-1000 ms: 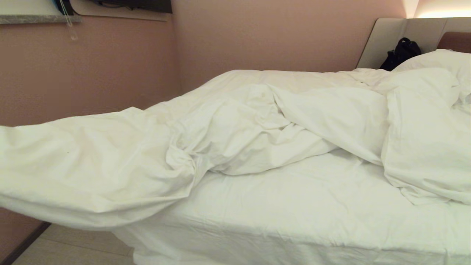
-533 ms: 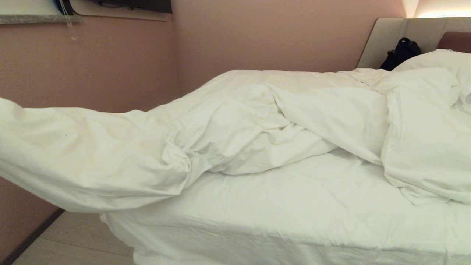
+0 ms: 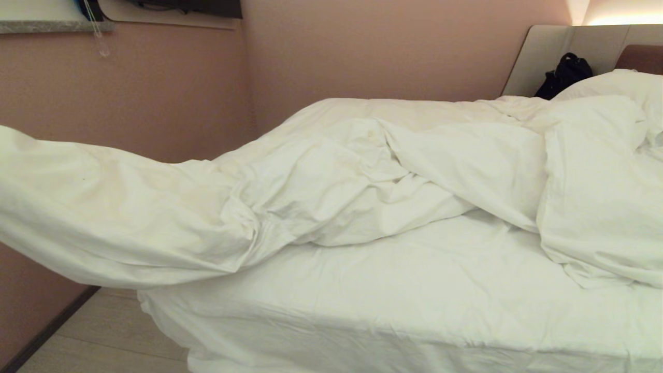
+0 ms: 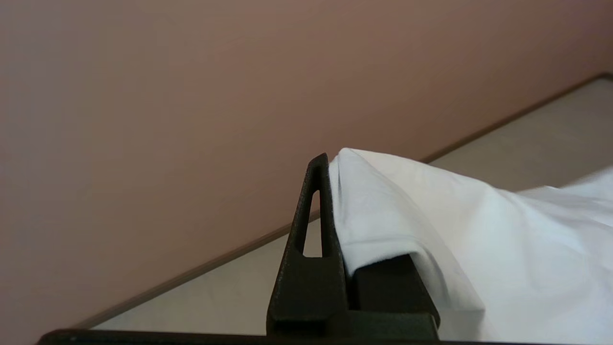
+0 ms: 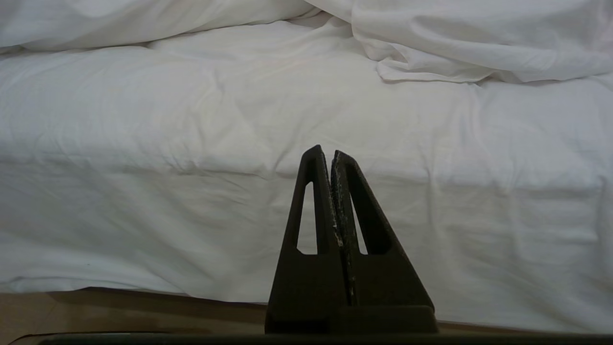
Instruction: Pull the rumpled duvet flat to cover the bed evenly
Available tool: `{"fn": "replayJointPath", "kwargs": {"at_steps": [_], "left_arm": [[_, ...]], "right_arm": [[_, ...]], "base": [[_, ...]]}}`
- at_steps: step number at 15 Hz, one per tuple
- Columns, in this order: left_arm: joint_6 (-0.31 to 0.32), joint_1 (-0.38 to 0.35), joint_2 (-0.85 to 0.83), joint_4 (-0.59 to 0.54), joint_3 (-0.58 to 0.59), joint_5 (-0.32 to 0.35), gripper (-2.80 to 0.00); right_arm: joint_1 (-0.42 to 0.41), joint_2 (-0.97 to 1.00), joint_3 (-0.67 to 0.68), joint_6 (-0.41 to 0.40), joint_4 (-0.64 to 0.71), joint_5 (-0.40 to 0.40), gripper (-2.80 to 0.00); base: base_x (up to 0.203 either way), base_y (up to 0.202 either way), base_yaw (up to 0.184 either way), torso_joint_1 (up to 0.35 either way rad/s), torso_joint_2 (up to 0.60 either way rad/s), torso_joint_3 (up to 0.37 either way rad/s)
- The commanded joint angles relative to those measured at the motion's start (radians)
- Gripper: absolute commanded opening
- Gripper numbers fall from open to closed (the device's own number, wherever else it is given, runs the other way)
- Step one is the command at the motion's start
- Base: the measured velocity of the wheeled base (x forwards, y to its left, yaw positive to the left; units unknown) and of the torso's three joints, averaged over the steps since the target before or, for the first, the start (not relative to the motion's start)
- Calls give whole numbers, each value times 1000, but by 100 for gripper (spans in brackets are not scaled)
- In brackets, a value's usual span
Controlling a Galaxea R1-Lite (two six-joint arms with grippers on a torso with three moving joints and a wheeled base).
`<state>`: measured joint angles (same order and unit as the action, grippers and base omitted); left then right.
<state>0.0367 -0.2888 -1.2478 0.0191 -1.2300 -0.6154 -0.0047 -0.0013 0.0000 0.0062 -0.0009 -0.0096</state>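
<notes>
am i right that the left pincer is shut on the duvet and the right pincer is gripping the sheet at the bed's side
Not quite. The left pincer is shut on the duvet, but the right pincer is shut on nothing: in the right wrist view its closed tips hang in front of the bed side, with no sheet between them.
</notes>
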Motion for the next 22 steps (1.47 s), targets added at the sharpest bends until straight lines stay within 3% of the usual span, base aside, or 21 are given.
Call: {"fn": "replayJointPath", "kwargs": {"at_steps": [1, 8, 11, 17, 22], "left_arm": [[0, -73, -29, 1, -1, 1, -280], [-10, -321, -52, 1, -1, 137, -280], [-46, -403, -56, 1, 5, 195, -280], [-61, -643, -78, 0, 13, 395, -280], [-95, -784, -128, 1, 14, 484, -280]], "right_arm": [[0, 1, 0, 0, -1, 0, -280], [0, 1, 0, 0, -1, 0, -280], [0, 1, 0, 0, -1, 0, -280], [0, 1, 0, 0, -1, 0, -280], [1, 1, 0, 0, -1, 0, -280]], "base": [[0, 0, 0, 0, 0, 0], [0, 0, 0, 0, 0, 0], [0, 0, 0, 0, 0, 0], [0, 0, 0, 0, 0, 0], [0, 0, 0, 0, 0, 0]]}}
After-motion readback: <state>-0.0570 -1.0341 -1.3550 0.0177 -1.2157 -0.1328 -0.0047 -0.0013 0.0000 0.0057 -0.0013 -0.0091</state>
